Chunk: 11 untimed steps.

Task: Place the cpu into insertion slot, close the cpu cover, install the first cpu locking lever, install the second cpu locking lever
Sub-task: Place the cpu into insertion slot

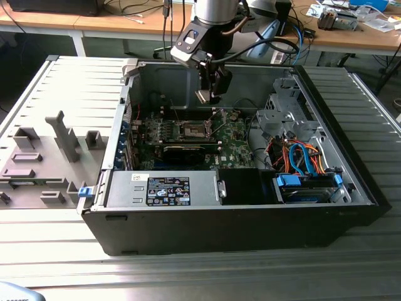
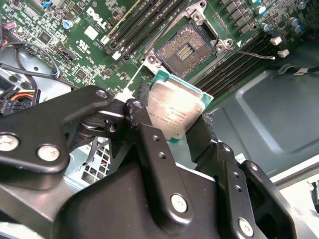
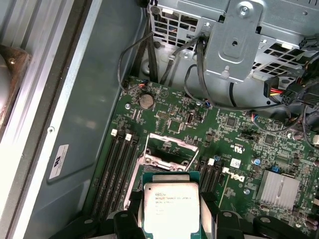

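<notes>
Exterior view: high, off the arm, angled down into the open black metal computer case (image 1: pixel 238 226) across its near wall; whole case in frame. Both wrist views: close above the green circuit board (image 3: pixel 239 134), sharing the silver-rimmed square socket (image 2: pixel 187 50) and flat silvery-grey square chip (image 3: pixel 171 209).

Fine print on the cpu (image 3: pixel 171 209)

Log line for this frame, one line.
gripper: shut on cpu | cpu: held in air, not in insertion slot | insertion slot: uncovered, empty
</notes>
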Each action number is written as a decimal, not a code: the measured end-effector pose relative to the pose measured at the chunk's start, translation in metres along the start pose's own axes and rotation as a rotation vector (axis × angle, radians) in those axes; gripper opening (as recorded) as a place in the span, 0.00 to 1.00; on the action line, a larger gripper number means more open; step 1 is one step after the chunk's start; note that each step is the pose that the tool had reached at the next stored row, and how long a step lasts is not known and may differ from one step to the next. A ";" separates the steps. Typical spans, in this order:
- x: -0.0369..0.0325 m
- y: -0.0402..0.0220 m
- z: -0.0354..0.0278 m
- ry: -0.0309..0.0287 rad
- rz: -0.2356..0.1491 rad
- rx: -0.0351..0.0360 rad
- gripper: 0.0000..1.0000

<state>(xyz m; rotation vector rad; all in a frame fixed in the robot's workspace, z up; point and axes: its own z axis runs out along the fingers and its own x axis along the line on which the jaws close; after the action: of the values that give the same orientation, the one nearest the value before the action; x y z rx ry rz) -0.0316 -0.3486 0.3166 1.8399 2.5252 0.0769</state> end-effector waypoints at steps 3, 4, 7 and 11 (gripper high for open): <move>0.0000 0.0000 0.0000 -0.0004 0.007 -0.0001 0.55; 0.0000 0.0000 0.0000 -0.0003 0.007 -0.0001 0.55; 0.0001 -0.0005 0.0000 -0.0039 0.034 0.0002 0.55; 0.0001 -0.0005 0.0000 -0.0040 0.036 0.0001 0.55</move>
<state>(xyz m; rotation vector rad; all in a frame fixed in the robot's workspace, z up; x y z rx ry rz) -0.0321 -0.3486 0.3166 1.8835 2.4901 0.0734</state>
